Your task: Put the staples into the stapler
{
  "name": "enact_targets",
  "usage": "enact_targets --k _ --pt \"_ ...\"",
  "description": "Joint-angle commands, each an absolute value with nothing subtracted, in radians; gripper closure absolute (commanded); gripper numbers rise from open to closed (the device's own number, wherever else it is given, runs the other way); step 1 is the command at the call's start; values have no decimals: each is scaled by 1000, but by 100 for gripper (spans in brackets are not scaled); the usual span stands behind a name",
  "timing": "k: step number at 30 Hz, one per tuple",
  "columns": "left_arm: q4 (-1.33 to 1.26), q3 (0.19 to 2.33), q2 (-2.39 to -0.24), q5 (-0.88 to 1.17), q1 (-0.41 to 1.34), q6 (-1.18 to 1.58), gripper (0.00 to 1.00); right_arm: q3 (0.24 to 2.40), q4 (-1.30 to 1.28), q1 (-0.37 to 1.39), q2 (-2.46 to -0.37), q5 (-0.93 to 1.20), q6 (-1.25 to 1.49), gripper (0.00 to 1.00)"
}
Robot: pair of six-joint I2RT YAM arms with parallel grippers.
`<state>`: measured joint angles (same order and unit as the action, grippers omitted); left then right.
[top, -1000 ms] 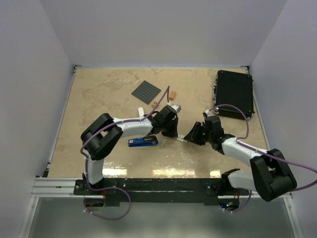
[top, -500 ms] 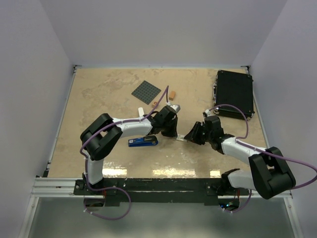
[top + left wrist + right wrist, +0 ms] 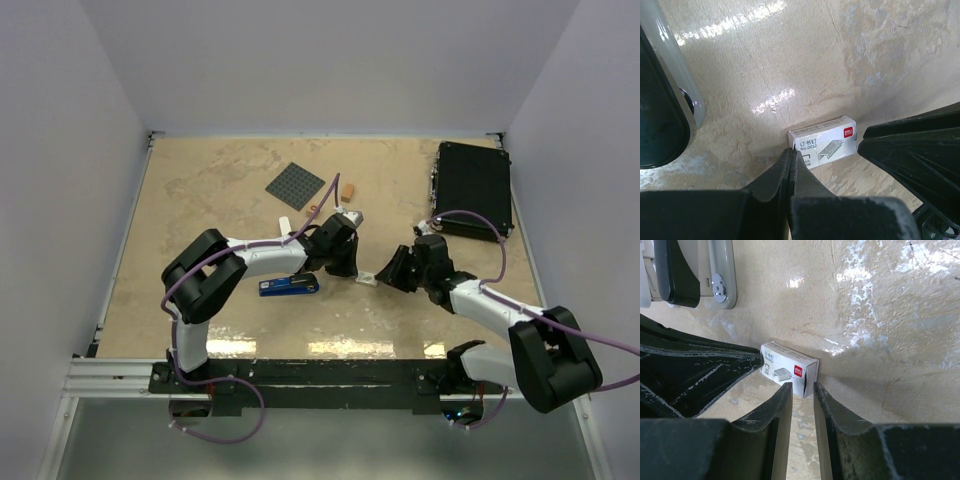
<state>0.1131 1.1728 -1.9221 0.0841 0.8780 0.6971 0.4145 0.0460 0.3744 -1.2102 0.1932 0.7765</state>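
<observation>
The staples are a small white box (image 3: 368,279) with a red logo, lying flat on the table between my two grippers. In the left wrist view the box (image 3: 825,142) lies just past my left gripper (image 3: 791,150), which is shut with its tips against the box's left end. In the right wrist view my right gripper (image 3: 802,386) is narrowly open, and its tips straddle the near right corner of the box (image 3: 787,367). A grey and black stapler (image 3: 715,270) lies beyond; it also shows in the left wrist view (image 3: 675,85). In the top view the stapler (image 3: 352,218) is partly hidden by the left arm.
A blue tool (image 3: 289,286) lies just left of the left gripper (image 3: 345,262). A dark grey square plate (image 3: 295,185), a small orange block (image 3: 348,190) and a white strip (image 3: 285,228) lie farther back. A black case (image 3: 474,188) stands at the back right.
The right arm's forearm has shifted slightly; both grippers and the box stay about where they were.
</observation>
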Motion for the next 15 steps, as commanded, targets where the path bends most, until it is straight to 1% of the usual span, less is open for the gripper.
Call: enact_targets --k 1,10,15 --pt "115 1158 -1887 72 882 713 100 408 97 376 -1226 205 781 71" --pt "110 1155 -1884 78 882 718 100 387 185 374 -1266 275 787 73" --pt "112 1155 -1879 77 884 718 100 384 202 376 -1273 290 785 75"
